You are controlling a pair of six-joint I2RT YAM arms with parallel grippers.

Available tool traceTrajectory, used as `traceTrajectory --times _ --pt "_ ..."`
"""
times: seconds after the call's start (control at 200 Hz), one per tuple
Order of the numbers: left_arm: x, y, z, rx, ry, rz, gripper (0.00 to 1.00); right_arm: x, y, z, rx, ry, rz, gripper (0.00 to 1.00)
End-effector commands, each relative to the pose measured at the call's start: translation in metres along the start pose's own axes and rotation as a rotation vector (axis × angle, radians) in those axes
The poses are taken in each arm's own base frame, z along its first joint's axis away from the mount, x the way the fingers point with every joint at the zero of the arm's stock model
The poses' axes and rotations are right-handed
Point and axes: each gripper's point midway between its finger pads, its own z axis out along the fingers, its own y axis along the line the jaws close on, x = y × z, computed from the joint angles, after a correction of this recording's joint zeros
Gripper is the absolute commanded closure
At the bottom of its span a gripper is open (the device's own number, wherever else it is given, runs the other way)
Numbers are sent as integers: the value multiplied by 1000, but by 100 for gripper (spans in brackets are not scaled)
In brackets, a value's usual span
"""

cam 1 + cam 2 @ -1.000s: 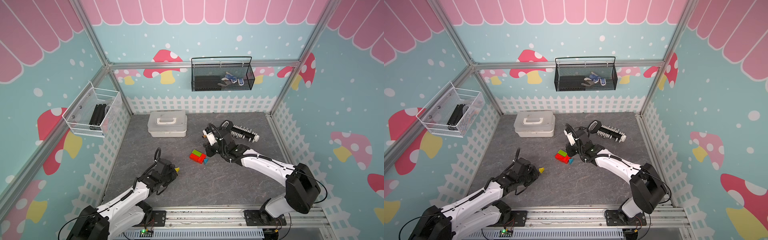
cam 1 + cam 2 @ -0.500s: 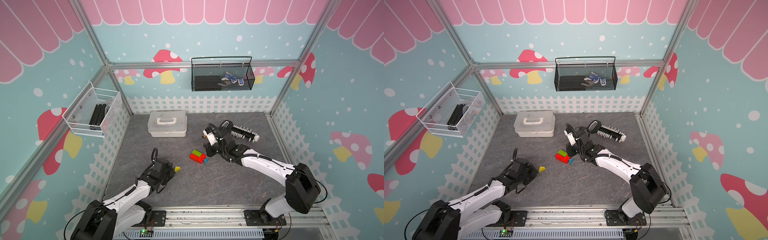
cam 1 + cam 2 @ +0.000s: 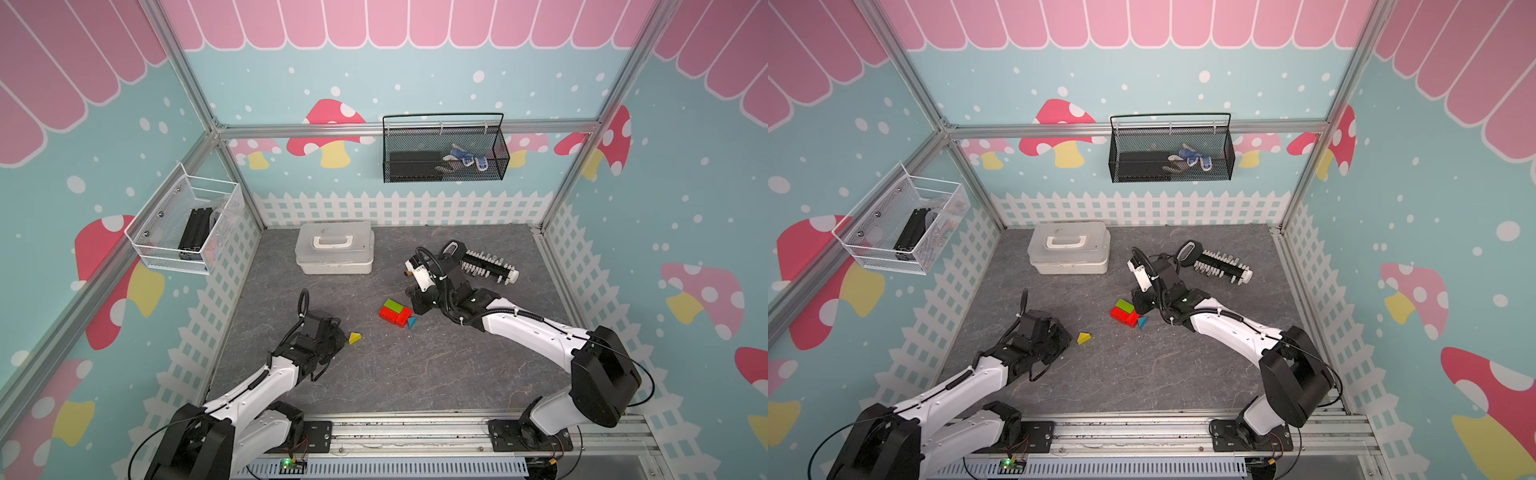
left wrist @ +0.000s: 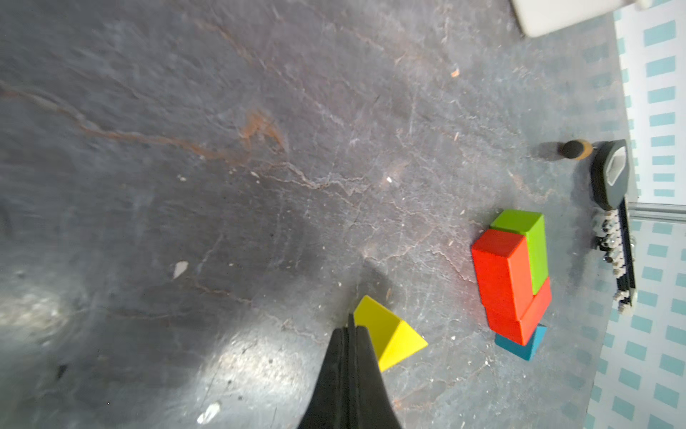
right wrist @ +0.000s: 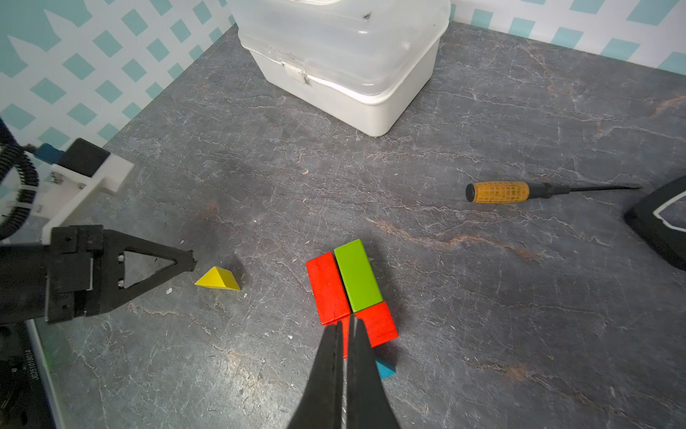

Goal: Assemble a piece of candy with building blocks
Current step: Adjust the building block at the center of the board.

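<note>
Nearest the rail, the left gripper lies low over the grey tabletop, its fingers pressed together and holding nothing. Its tip sits just beside the yellow triangle, and the right wrist view shows a thin gap between them. The yellow triangle lies alone on a flat side, apart from the other blocks. Farther in, near the middle of the tabletop, the unfinished candy lies flat. A red bar and a green bar sit side by side, touching along their long sides, and a second red block butts against the green bar's end. The blue triangle lies just beside that second red block's outer end; whether they touch is hard to tell. The right gripper hangs well above the blocks, its fingers all but pressed together with only a slit between them, gripping nothing and not touching the blocks. Beyond it lie a screwdriver with an orange handle and a black-and-white bit rack, and a white lidded box stands near the back fence.
</note>
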Motion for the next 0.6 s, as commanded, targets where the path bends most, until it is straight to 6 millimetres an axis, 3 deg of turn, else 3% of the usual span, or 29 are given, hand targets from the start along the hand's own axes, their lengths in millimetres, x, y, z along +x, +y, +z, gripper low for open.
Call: traceTrajectory --times 0.0,0.095,0.215,0.45,0.595 --pt "-3 22 -23 -102 -23 40 100 10 -3 0 3 30 15 100" --pt "8 34 -33 -107 1 40 100 12 -4 2 4 36 16 100" --pt "30 39 -29 -57 80 -3 100 12 -3 6 -2 42 15 100" --pt "48 11 -19 83 203 1 100 13 -4 9 -3 48 33 100" --pt "54 1 -7 83 260 36 100 15 -4 9 0 52 36 100"
